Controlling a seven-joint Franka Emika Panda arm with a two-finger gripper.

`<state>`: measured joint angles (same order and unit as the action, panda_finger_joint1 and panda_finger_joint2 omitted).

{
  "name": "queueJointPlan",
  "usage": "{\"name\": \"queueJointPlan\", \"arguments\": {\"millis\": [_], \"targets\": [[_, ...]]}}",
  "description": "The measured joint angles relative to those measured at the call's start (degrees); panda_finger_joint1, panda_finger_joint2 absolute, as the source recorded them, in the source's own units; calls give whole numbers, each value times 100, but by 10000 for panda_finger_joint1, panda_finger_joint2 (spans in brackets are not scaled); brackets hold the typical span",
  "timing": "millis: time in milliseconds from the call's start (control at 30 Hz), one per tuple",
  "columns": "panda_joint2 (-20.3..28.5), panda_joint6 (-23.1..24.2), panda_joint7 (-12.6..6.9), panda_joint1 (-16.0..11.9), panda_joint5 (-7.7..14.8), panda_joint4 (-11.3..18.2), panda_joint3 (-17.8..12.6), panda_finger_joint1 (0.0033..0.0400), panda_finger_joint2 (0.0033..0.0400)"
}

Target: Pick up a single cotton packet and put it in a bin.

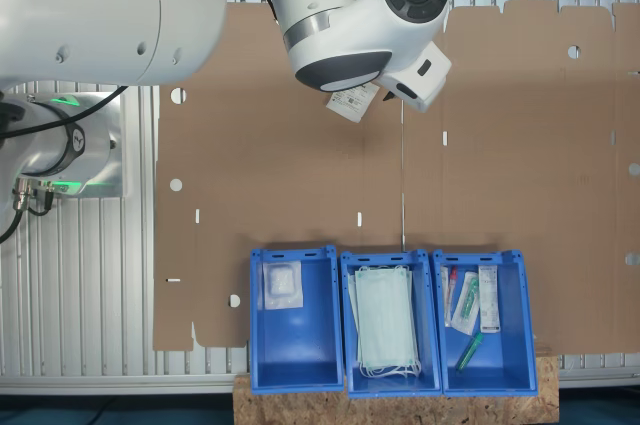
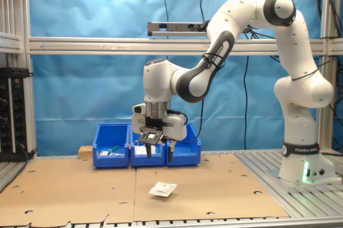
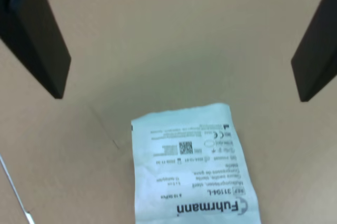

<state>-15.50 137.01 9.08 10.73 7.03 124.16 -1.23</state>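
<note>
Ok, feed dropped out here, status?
Gripper open, above the cardboard. Cotton packet flat below, not gripped. Nothing on it or against it.

A ribbed aluminium worktop (image 2: 300, 196) carries a brown cardboard sheet (image 2: 80, 190) punched with small holes and slots. On the cardboard lies the cotton packet (image 2: 163, 189), flat, below the hand (image 2: 158, 151) and apart from it. Beyond the hand, three blue bins stand side by side at the cardboard's edge, the bin (image 1: 294, 320) with a white gauze packet among them.
</note>
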Motion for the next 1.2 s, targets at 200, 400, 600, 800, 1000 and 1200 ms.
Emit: {"name": "queueJointPlan", "arguments": {"millis": [200,400,600,800,1000,1200], "targets": [[-279,258,267,0,0,19,0,400,400],[-485,557,480,0,0,144,0,400,400],[-607,934,613,0,0,413,0,400,400],[-726,1195,646,0,0,612,0,400,400],[-909,1413,685,0,0,605,-1,400,400],[-981,1516,704,0,0,530,-7,400,400]]}}
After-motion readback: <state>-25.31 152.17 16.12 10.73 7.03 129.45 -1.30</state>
